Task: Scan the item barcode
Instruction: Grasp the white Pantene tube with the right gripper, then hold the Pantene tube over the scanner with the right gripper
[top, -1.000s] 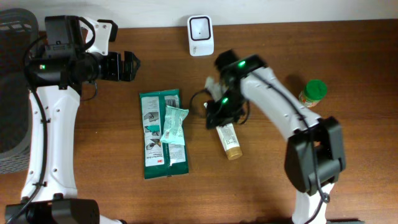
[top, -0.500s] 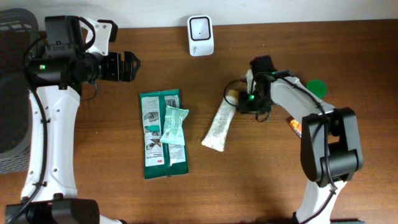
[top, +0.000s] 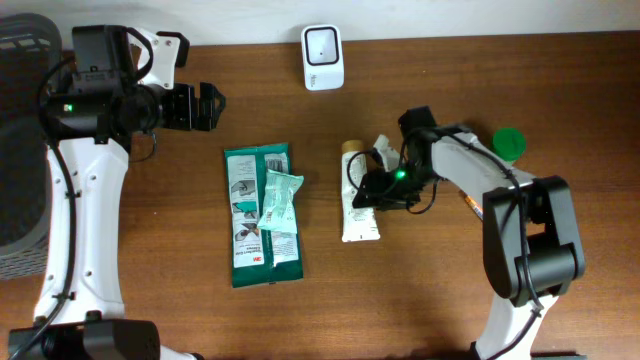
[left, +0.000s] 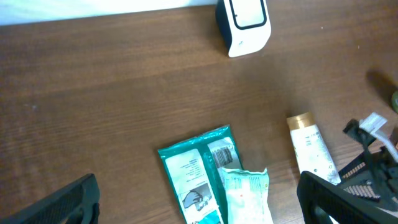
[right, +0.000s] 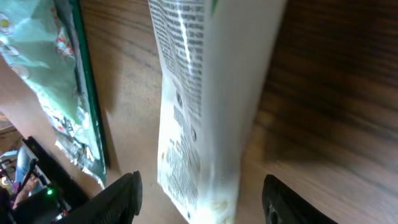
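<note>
The item is a white tube (top: 360, 212) with a gold cap, lying flat on the table, cap towards the far edge. My right gripper (top: 383, 190) is low at the tube's right side. In the right wrist view the tube (right: 205, 93) lies between the spread fingers (right: 118, 199) with a gap on each side, so the right gripper (right: 205, 208) is open. The white scanner (top: 323, 57) stands at the table's far edge. My left gripper (top: 212, 105) hangs open and empty at the far left. In its own view the left gripper (left: 199, 211) looks down on the scanner (left: 244, 25) and the tube (left: 311, 146).
A dark green flat packet (top: 255, 225) with a pale green sachet (top: 280, 203) on top lies left of the tube. A green-lidded jar (top: 508, 143) stands to the right, behind my right arm. A dark bin (top: 20, 130) sits past the left edge.
The right gripper has opened its jaws wider round the tube. The tube has swung from a slant to lying straight, cap at the far end. The left arm has stayed still.
</note>
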